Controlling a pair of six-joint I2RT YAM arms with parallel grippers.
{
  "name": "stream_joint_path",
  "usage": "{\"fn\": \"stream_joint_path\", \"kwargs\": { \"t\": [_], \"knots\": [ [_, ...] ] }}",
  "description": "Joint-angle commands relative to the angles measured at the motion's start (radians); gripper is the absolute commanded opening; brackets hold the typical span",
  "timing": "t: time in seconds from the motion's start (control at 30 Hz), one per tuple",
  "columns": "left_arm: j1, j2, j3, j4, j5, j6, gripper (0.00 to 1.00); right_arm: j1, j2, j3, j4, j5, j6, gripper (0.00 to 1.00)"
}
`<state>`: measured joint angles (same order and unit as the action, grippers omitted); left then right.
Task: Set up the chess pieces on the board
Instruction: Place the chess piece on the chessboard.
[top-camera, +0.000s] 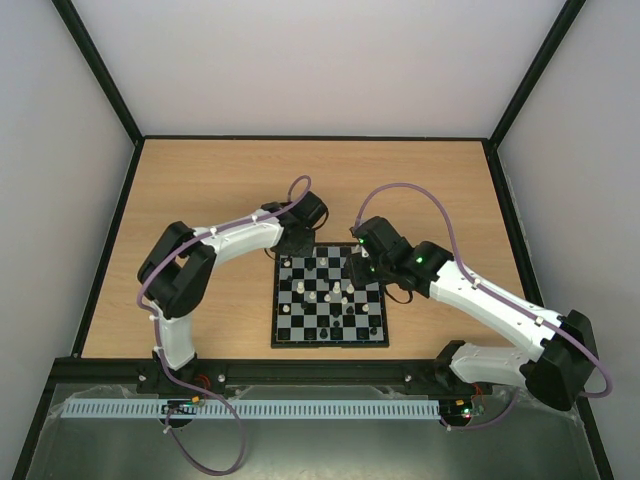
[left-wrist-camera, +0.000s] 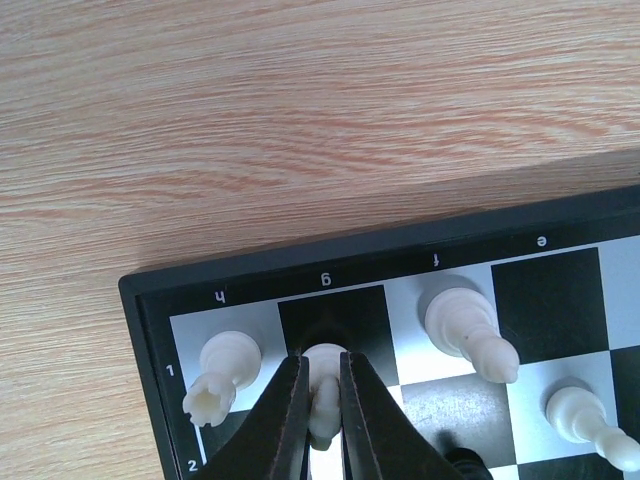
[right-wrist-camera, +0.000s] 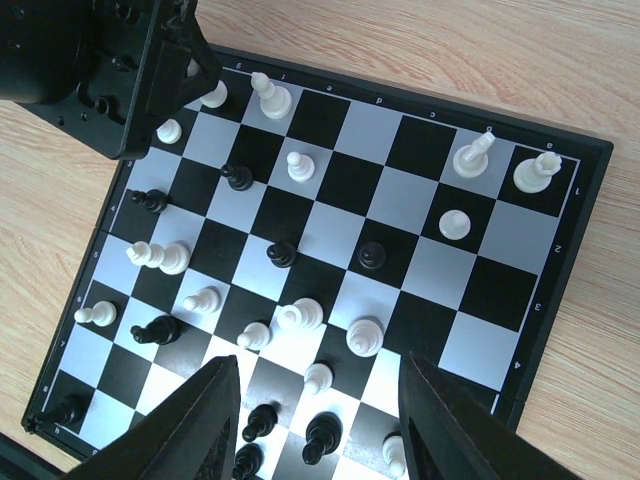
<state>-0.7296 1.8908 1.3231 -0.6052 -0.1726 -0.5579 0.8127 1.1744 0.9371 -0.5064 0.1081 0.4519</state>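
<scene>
The board (top-camera: 330, 344) lies on the table in front of both arms, with cream-white and black chess pieces scattered over it. My left gripper (top-camera: 294, 251) is at the board's far left corner. In the left wrist view it (left-wrist-camera: 323, 405) is shut on a cream-white piece (left-wrist-camera: 325, 372) standing on the g1 square. A white rook (left-wrist-camera: 222, 375) stands on h1 and a white bishop (left-wrist-camera: 465, 325) on f1. My right gripper (top-camera: 363, 262) hovers over the board's far right part. In its own view it (right-wrist-camera: 320, 425) is open and empty above several pieces, among them a white pawn (right-wrist-camera: 318, 377).
The wooden table (top-camera: 200, 190) is walled by a black frame and pale panels. The left arm's head (right-wrist-camera: 100, 70) shows at the top left of the right wrist view, over the board's corner (right-wrist-camera: 590, 250). Purple cables loop above both arms.
</scene>
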Motion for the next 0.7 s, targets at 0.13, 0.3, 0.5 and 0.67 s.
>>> {"fn": "stream_joint_path", "kwargs": {
  "t": [0.13, 0.3, 0.5, 0.67],
  "knots": [
    [0.001, 0.034, 0.021, 0.002, 0.008, 0.009, 0.09, -0.003, -0.015, -0.017, -0.031, -0.004, -0.013, 0.44],
    [0.001, 0.042, 0.022, 0.013, 0.012, 0.012, 0.09, -0.003, -0.009, -0.017, -0.032, -0.003, -0.013, 0.44],
    [0.001, 0.048, 0.035, 0.008, 0.011, 0.021, 0.11, -0.001, -0.006, -0.017, -0.032, -0.001, -0.012, 0.44],
    [0.000, 0.029, 0.035, -0.004, 0.006, 0.022, 0.20, -0.002, -0.006, -0.019, -0.032, 0.003, -0.012, 0.44]
  ]
}}
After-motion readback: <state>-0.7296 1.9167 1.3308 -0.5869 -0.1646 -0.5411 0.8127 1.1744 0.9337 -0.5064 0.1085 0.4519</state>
